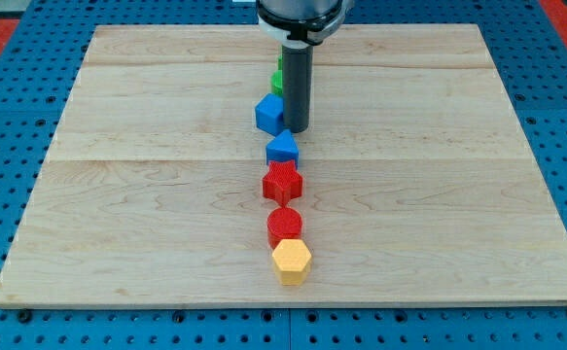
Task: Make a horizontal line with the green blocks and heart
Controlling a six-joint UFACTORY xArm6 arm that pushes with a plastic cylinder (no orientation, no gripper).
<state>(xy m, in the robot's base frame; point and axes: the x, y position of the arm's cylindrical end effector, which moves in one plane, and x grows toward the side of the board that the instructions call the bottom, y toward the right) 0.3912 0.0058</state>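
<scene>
My tip (296, 129) touches the blue cube (269, 113) — green block (277, 77) half-hidden behind.

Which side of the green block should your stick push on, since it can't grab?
No jaws here, so I'd push. The green block peeks out left of my rod, mostly hidden, just above the blue block. My tip is at the blue block's right. Probably I'd press the green block's right face, sliding it toward the view's left.

Green block (277, 76) mostly hidden behind rod, shape unclear; arm cut off at view's top.
</scene>
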